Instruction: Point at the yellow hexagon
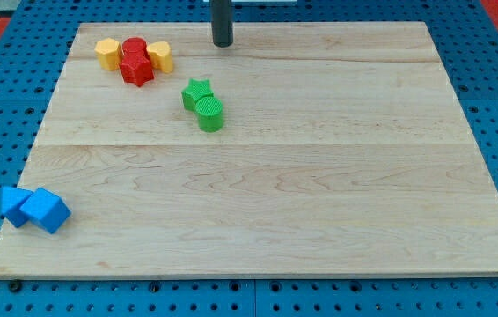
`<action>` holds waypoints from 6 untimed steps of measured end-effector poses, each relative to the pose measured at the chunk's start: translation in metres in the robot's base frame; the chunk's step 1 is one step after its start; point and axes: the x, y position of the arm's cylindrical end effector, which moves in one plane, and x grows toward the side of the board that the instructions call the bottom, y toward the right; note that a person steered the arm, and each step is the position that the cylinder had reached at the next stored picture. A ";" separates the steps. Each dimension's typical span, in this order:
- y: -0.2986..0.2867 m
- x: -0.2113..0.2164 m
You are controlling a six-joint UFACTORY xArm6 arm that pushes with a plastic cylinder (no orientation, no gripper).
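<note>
The yellow hexagon stands near the board's top left, touching a red star and next to a red round block. A second yellow block, of unclear shape, sits at the right of that cluster. My tip is on the board near its top edge, to the right of the yellow hexagon and apart from it. It touches no block.
A green star and a green cylinder touch each other below and left of my tip. Two blue blocks lie together at the bottom left. The wooden board lies on a blue pegboard.
</note>
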 end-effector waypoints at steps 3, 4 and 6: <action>-0.122 -0.017; -0.171 -0.011; -0.225 0.065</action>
